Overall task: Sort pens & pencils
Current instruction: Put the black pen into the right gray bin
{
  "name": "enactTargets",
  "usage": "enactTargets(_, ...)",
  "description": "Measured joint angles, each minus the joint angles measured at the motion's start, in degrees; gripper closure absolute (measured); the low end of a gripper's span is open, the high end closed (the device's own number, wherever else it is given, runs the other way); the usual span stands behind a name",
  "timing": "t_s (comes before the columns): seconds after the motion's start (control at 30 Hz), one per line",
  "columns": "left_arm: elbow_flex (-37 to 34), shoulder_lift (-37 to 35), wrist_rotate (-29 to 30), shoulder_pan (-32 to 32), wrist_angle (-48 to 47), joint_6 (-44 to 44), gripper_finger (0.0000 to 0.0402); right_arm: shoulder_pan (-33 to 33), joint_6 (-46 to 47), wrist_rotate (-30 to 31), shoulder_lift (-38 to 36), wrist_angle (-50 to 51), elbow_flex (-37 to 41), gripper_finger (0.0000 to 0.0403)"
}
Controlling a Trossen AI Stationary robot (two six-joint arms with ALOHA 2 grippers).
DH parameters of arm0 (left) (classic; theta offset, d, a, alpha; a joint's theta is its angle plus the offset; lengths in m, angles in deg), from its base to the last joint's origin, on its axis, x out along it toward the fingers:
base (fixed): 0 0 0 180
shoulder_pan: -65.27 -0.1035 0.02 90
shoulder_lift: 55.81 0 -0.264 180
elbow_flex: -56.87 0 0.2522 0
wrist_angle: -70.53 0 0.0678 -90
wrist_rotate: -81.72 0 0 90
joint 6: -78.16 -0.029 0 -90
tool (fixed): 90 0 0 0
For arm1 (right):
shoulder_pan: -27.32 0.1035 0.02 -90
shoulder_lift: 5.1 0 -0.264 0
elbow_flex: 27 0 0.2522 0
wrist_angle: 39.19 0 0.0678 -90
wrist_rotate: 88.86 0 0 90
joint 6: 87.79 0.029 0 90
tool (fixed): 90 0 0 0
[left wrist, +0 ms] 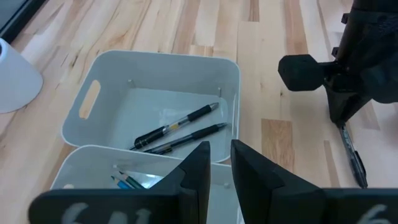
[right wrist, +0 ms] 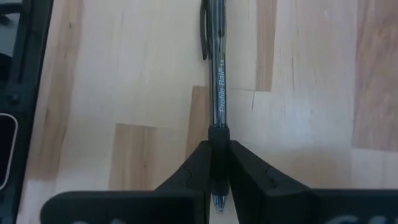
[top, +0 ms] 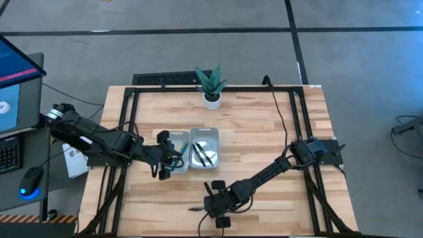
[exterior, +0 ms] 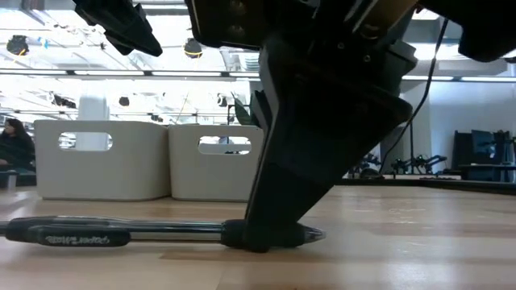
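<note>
Now right pincer (right wrist: 216,163) pinches smooth cylindrical pen (right wrist: 216,81) on grainy wood table (right wrist: 124,74).

In the high view, the table (top: 264,132) lies bare across its right half and along the lower left, giving wide passage there. At centre stand two white trays (top: 205,149) side by side, walls touching, blocking a low sweep. The left pincer (top: 173,158) hangs over the left tray, its fingers nearly together. The right pincer (top: 213,208) sits low at the bottom edge, closed on a pen (right wrist: 217,93) lying flat. A potted plant (top: 211,86) stands at upper centre.
</note>
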Motion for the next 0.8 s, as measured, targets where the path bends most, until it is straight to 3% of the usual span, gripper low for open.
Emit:
enactTargets(0.53,0.00,-0.02,2.33,0.00,-0.03,-1.50,0.0347,-4.53,-1.51,-1.58,-5.52,1.86,-0.09,0.0340)
enactTargets(0.8,0.00,-0.32,2.73,0.50,-1.79,0.48,0.0347,-8.95,2.17,3.01,-12.42,5.23,-0.13,0.0340)
